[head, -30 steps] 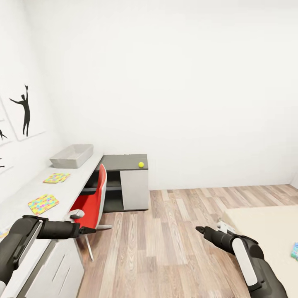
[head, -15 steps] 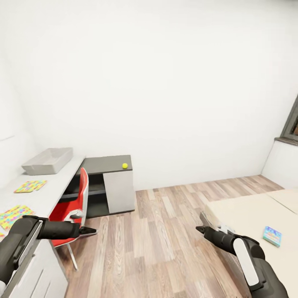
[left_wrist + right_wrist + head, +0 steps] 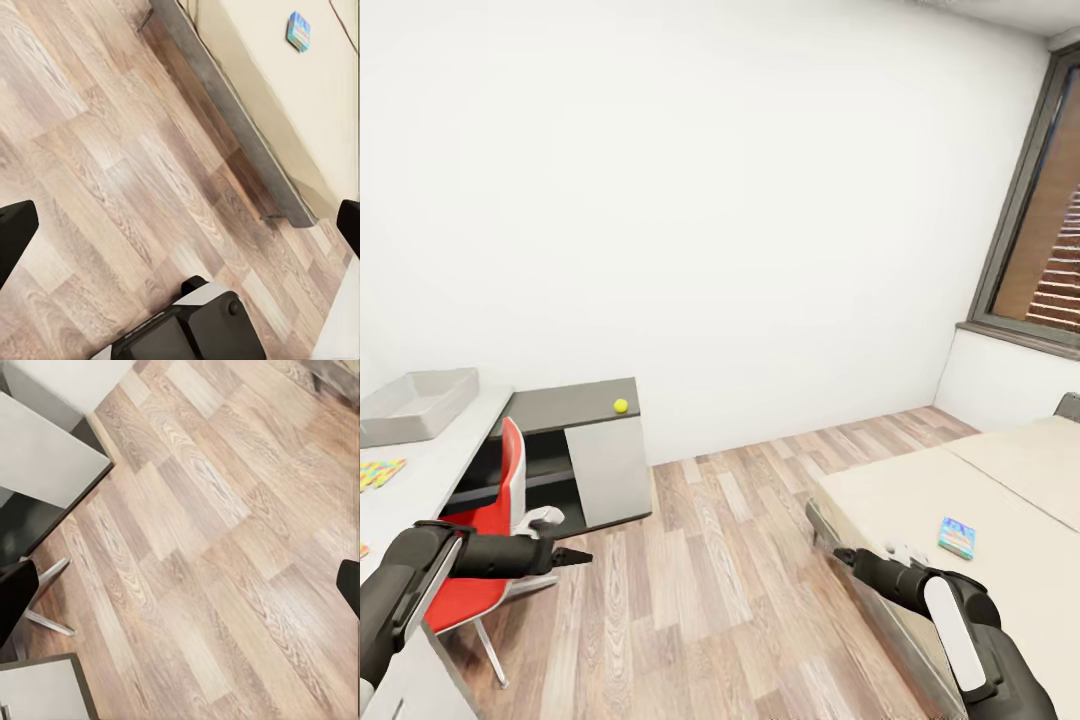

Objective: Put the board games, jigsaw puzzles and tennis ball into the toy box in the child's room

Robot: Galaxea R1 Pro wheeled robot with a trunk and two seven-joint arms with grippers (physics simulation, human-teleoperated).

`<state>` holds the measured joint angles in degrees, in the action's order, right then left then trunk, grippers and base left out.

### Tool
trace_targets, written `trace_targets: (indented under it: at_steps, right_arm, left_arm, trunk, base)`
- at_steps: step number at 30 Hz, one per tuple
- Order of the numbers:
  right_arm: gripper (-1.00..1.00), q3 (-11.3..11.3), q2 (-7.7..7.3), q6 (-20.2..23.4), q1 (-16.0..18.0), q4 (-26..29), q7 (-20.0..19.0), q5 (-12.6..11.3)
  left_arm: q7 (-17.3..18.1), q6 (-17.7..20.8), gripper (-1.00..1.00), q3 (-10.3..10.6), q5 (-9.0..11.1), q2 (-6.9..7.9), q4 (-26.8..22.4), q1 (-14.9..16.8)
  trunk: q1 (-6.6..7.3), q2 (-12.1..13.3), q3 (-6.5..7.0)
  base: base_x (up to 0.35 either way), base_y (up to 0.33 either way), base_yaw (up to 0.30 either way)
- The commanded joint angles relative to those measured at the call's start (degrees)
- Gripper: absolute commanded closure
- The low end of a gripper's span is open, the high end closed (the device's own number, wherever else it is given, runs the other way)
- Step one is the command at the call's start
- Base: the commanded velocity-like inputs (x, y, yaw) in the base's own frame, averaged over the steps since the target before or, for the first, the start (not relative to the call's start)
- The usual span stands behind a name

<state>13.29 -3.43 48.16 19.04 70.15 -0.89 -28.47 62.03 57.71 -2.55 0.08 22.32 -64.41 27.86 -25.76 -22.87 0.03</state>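
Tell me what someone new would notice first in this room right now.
Probably the red chair tucked at the long desk on the left, and the small yellow-green tennis ball on the desk's dark grey corner section. Then a colourful board game lying on the cream bed at right, under the grey-framed window.

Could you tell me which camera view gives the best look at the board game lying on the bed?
The head view shows it best: the board game lies flat on the bed, with the room around it for context. The left wrist view catches the same box, small, near the picture's edge. The right wrist view looks at the floor.
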Motion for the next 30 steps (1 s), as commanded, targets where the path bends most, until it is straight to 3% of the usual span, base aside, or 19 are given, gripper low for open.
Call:
trace_targets:
  at_steps: [1, 14, 30]
  right_arm:
    - [-1.0, 0.06, 0.01, 0.27, 0.04, 0.0, -0.09, -0.01]
    - [-1.0, 0.19, 0.03, 0.27, 0.04, -0.05, -0.1, -0.12]
    - [-1.0, 2.5, 0.01, 0.27, 0.04, -0.1, -0.17, -1.25]
  left_arm:
    - [0.2, 0.48, -1.0, -0.07, 0.0, 0.01, -0.02, 0.0]
    - [0.13, 0.21, -1.0, -0.09, -0.08, 0.08, 0.14, 0.0]
    - [0.11, -0.02, -1.0, -1.08, -0.08, 0.1, 0.25, 0.0]
  trunk:
    - [-0.02, -0.04, -0.03]
    - [-0.02, -0.04, -0.03]
    - [-0.02, -0.04, -0.03]
  base:
    - [0.0, 0.0, -0.281]
    - [0.0, 0.0, -0.281]
    - [0.0, 0.0, -0.281]
